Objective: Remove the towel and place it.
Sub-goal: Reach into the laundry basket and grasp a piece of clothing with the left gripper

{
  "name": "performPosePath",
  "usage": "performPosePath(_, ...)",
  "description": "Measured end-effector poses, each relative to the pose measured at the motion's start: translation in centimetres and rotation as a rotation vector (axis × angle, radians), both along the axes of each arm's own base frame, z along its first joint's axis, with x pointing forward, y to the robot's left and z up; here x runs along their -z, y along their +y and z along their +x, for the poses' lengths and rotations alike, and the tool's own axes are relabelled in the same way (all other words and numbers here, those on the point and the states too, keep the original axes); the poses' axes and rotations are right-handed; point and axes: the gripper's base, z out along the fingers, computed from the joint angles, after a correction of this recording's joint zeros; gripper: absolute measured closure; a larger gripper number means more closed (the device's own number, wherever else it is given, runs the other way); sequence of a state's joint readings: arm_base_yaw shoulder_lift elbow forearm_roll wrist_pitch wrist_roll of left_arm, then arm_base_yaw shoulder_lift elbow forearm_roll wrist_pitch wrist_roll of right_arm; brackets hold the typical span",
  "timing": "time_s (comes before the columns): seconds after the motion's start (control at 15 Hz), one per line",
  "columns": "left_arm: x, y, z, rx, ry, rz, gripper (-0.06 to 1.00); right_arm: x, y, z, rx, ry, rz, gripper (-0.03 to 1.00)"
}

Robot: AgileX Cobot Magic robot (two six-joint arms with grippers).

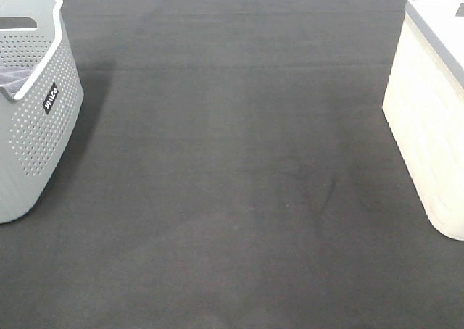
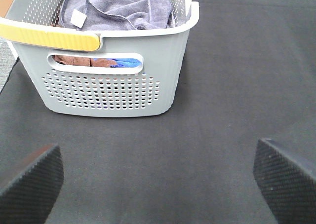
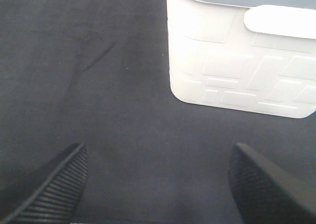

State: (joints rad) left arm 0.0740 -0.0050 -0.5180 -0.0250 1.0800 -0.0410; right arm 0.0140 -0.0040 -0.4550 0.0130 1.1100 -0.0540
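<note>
The grey-lavender towel (image 2: 118,9) lies crumpled in the grey perforated basket (image 2: 113,86), with its small white tag (image 2: 78,18) showing. A sliver of it shows inside that basket (image 1: 32,119) at the left edge of the exterior high view. My left gripper (image 2: 158,184) is open and empty above the dark mat, a short way in front of the basket. My right gripper (image 3: 158,184) is open and empty above the mat, facing the white bin (image 3: 242,61). Neither arm shows in the exterior high view.
The white bin (image 1: 431,119) with a grey rim stands at the right edge of the dark mat (image 1: 232,169). Brown and blue cloth (image 2: 106,62) shows through the grey basket's handle slot, under the towel.
</note>
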Motion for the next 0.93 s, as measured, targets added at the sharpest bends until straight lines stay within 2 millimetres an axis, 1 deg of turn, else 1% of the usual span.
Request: performPosePath(0.93,0.00,0.00,0.00,0.000,0.000,0.000,-0.05,0.00,0.00,0.00,0.000,0.000,0.000,0.21)
